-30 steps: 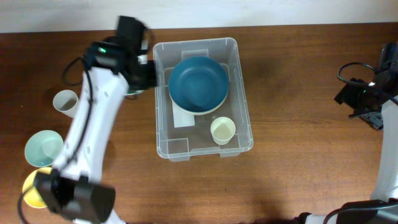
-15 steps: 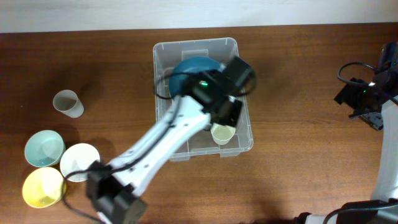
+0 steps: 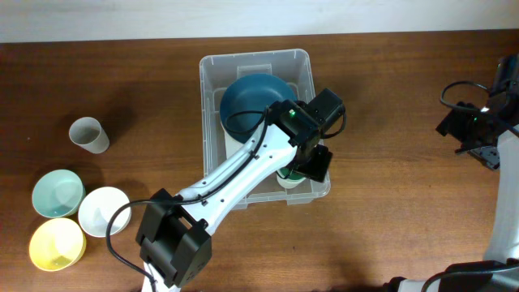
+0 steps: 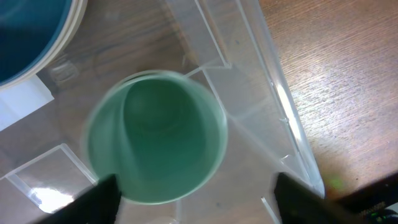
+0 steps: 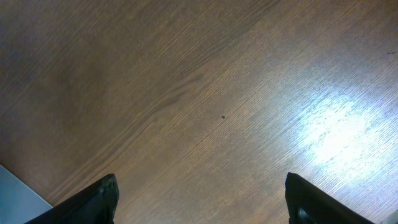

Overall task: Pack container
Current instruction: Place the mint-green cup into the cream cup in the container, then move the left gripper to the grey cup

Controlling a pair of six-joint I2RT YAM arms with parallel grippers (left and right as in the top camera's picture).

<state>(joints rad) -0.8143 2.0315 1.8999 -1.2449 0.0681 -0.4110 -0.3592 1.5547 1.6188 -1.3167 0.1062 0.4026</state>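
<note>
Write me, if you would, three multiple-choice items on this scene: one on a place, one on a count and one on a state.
1. Where is the blue bowl? A in the container; B beside it; C in a gripper.
2. How many dishes stand left of the container? A two; B four; C six.
3. How is the right gripper? A open and empty; B shut on a cup; C shut on a lid.

Key: A, the bowl sits within the clear walls; B, a grey cup, a teal bowl, a white bowl and a yellow bowl; A, its fingers stand wide apart with nothing between them.
</note>
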